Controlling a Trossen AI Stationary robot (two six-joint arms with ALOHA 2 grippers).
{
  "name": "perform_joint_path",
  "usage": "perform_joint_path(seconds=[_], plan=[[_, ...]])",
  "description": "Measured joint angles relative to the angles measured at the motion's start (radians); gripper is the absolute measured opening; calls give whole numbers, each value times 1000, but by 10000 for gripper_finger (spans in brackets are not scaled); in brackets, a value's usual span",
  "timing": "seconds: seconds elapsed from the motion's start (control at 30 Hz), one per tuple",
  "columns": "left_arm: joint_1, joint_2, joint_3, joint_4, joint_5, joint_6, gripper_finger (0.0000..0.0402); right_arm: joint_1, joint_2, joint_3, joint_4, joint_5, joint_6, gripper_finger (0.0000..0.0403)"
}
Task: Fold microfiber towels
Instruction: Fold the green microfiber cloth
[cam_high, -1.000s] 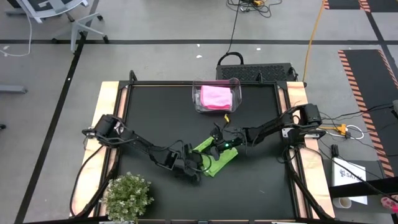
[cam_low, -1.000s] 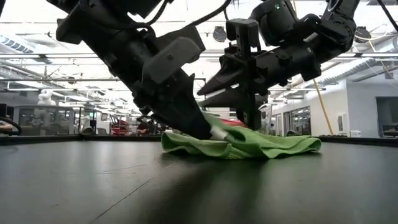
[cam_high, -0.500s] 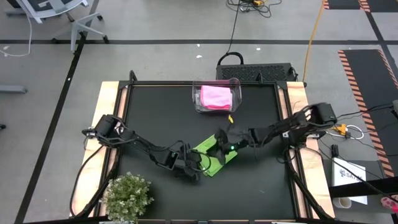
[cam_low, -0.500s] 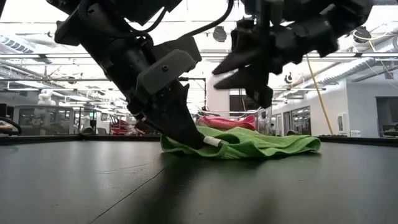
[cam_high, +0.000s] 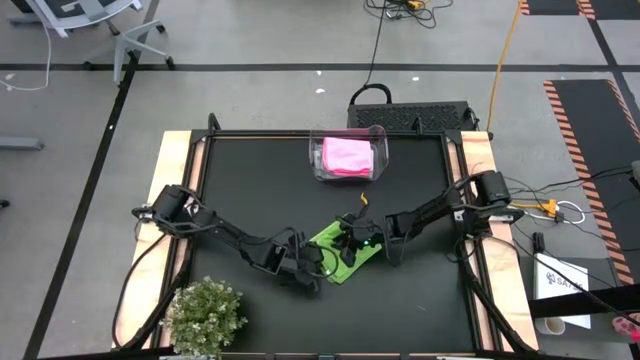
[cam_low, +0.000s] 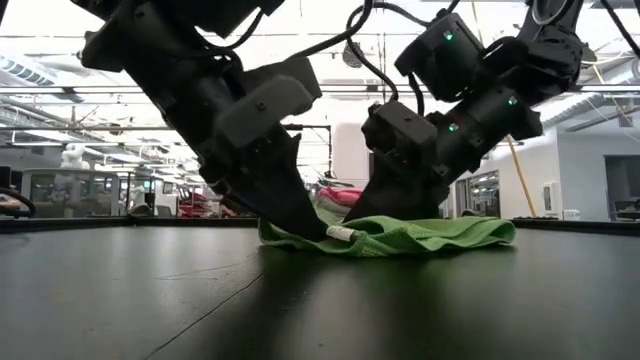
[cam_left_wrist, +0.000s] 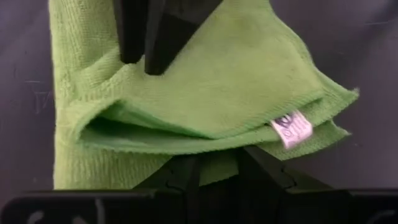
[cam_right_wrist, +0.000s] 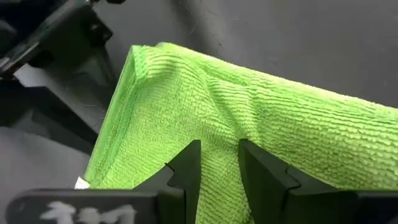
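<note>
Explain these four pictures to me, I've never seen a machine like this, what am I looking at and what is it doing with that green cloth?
This is a robot with two dark arms at a black table. One picture looks straight down, one looks level across the tabletop, and two come from cameras on the arms' wrists.

A lime green microfiber towel, already doubled over, lies near the table's middle. The left gripper holds the towel's edge by its small white label. The right gripper presses down on the towel's top; whether it is pinching the cloth is unclear.

A clear plastic bin at the far edge holds a pink towel. A small bushy plant stands at the near left corner.
</note>
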Motion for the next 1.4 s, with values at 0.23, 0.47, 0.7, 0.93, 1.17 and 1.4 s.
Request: perform_joint_path(seconds=[0.23, 0.47, 0.7, 0.93, 1.17, 1.4], plan=[[-75, -87, 0, -63, 99, -97, 108, -18, 21, 1, 26, -17, 1, 98], [-94, -200, 9, -32, -250, 44, 108, -20, 23, 1, 50, -28, 9, 98], [-19, -72, 4, 88, -117, 44, 76, -20, 23, 0, 58, -28, 20, 98], [-15, 19, 5, 127, -48, 32, 8, -20, 24, 0, 91, -29, 29, 98], [-22, 86, 10, 127, 4, -89, 13, -21, 13, 0, 132, -68, 29, 98], [-43, 87, 8, 145, 12, -101, 8, -28, -94, 0, 169, -49, -105, 96]])
